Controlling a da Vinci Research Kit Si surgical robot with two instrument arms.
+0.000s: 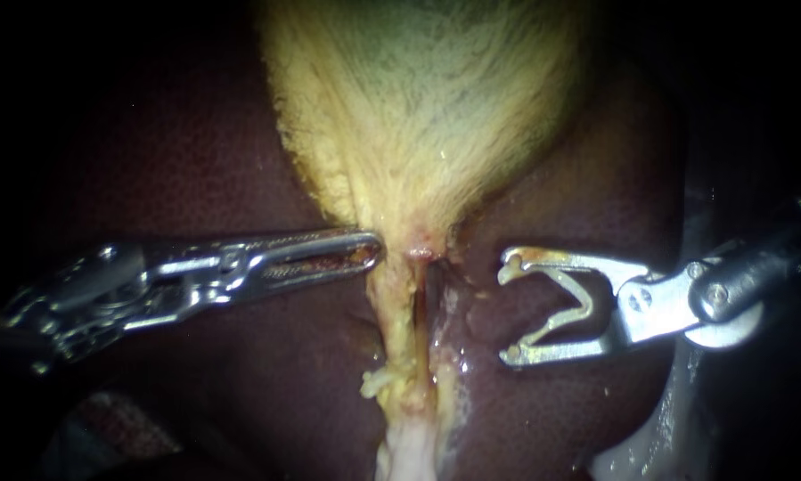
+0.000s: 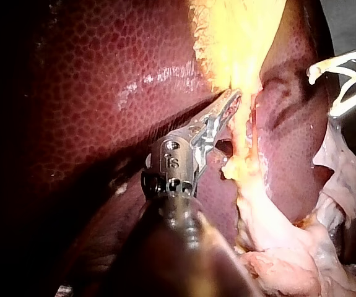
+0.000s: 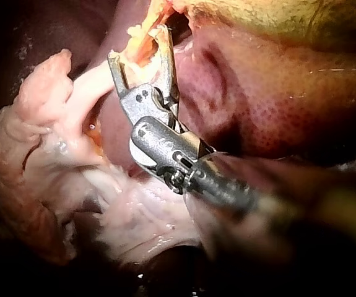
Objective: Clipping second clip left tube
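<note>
Currently my slender metal left instrument (image 1: pixel 375 245) is reaching in across the dark maroon, mottled liver (image 1: pixel 195 160). Its long jaws are lying pressed together, and their tip is touching the edge of the tissue where the pale yellow-green gallbladder (image 1: pixel 427 98) is narrowing to a neck. From that neck the thin yellowish left tube (image 1: pixel 398 312) is running downward, with a dark slit just beside it on the right.

My silver right instrument (image 1: pixel 507 310) is hovering over the liver to the right of the tube, apart from it. Its jaws are standing wide apart, and each one is holding one arm of a pale, open V-shaped clip (image 1: pixel 584 303) whose mouth is facing the tube.
</note>
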